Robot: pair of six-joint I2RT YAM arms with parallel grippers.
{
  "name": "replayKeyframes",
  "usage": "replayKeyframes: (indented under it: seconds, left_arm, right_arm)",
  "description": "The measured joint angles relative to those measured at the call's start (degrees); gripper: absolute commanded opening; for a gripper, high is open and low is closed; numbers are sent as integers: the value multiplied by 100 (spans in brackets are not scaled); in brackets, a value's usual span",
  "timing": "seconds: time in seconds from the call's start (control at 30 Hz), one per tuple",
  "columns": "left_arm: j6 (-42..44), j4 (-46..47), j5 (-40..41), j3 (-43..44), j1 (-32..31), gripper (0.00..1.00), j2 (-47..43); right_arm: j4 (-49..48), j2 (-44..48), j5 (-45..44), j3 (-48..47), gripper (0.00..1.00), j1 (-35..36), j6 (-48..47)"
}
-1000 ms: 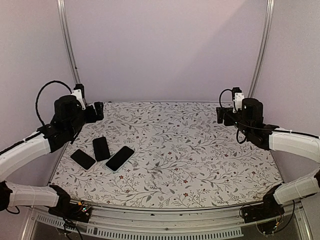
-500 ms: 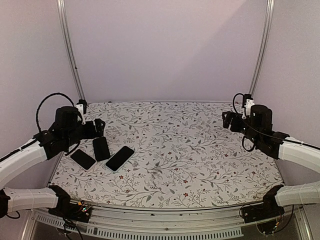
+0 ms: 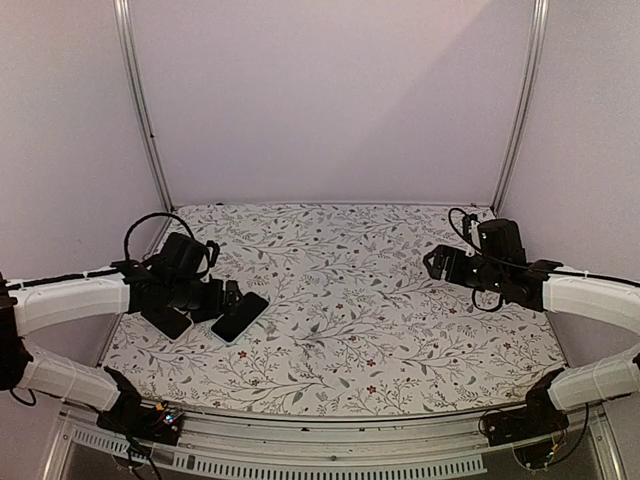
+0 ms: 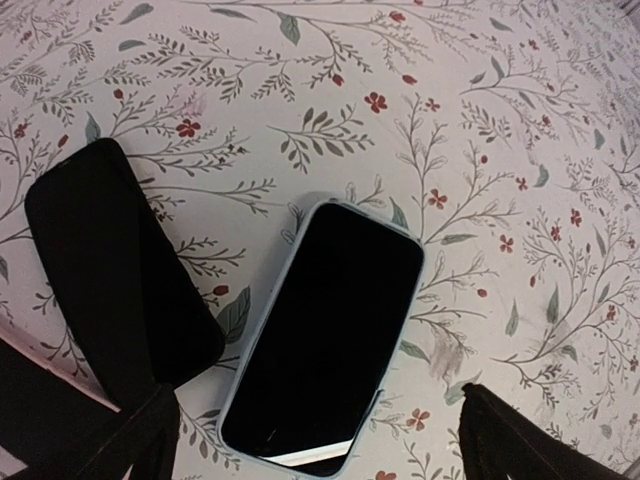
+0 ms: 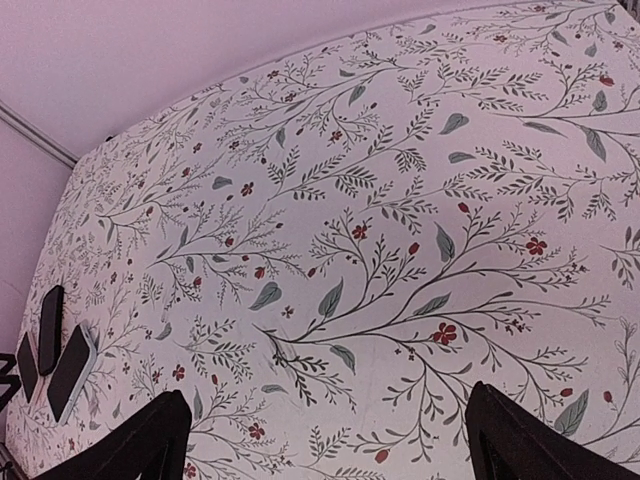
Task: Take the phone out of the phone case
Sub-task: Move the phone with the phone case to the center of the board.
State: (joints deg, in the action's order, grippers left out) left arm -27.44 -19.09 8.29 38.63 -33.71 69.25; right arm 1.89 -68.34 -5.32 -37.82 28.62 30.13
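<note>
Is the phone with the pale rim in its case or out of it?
In. The left wrist view shows the pale blue case hugging the dark phone along all its visible edges.

Black phone (image 4: 120,270), near end behind one finger (image 4: 140,445) of the left pincer (image 4: 318,400)

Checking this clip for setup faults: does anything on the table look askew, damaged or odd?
Nothing damaged or spilled. The cased phone lies slanted close beside a black phone; a pale strip shows at one end, cause unclear.
</note>
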Motion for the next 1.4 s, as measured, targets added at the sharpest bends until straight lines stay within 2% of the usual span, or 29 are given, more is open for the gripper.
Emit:
replayKeyframes:
  seconds: [0.27,0.47,1.13,1.4]
  left_arm:
    - [0,-37,-105,240,-90,99,1091]
    - [-61,-39,-37,361,-90,99,1565]
    - [-511,155,-170,-72,-114,99,1580]
    - [-470,144,28,61,-525,99,1779]
  right_arm:
    - [610,-570,26,-494,99,37,328]
    - [807,-603,-26,-509,99,57,487]
    - [791,-361,-140,-304,99,59,496]
    - [715,-361,-140,-302,99,59,479]
